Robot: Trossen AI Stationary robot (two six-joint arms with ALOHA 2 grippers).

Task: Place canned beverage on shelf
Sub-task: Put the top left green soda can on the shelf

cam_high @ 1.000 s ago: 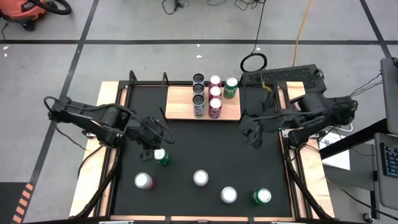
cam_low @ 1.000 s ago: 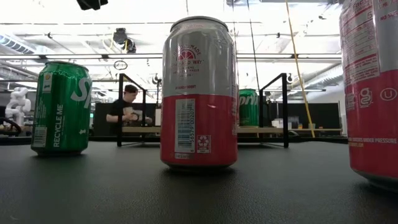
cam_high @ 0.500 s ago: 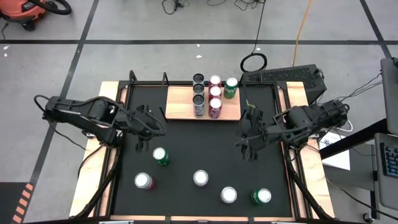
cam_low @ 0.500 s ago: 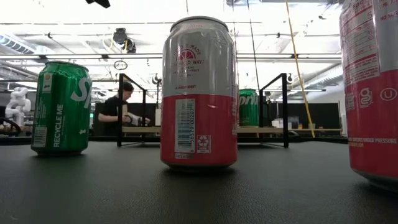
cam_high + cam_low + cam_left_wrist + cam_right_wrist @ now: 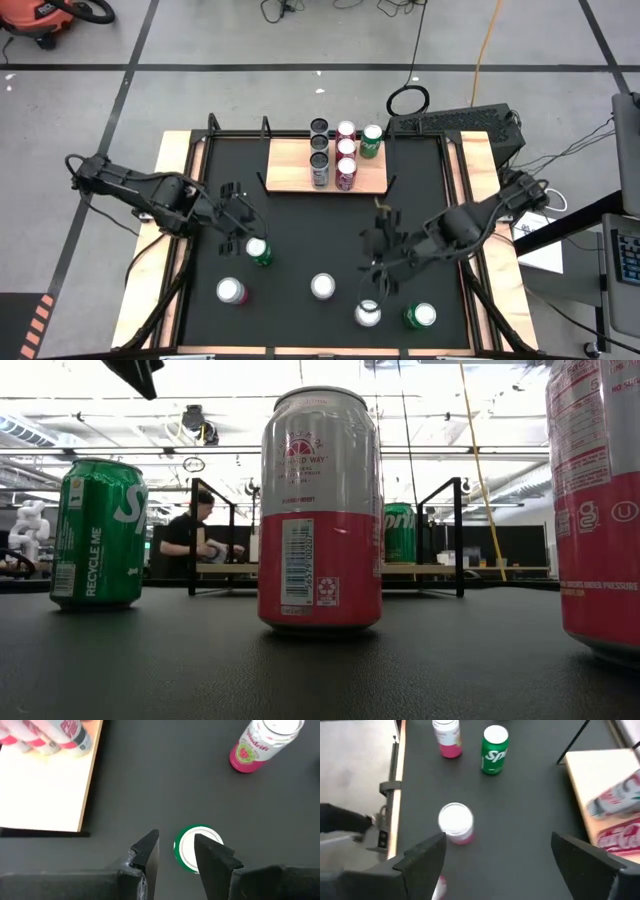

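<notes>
I hold my right gripper (image 5: 372, 283) wide above a pink can (image 5: 367, 313); left gripper (image 5: 238, 236) narrow, empty, by the green can (image 5: 259, 250).

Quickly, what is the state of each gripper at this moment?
Left gripper: partly open, empty, above the green can.
Right gripper: wide open, empty, above the black mat near a pink can.
</notes>
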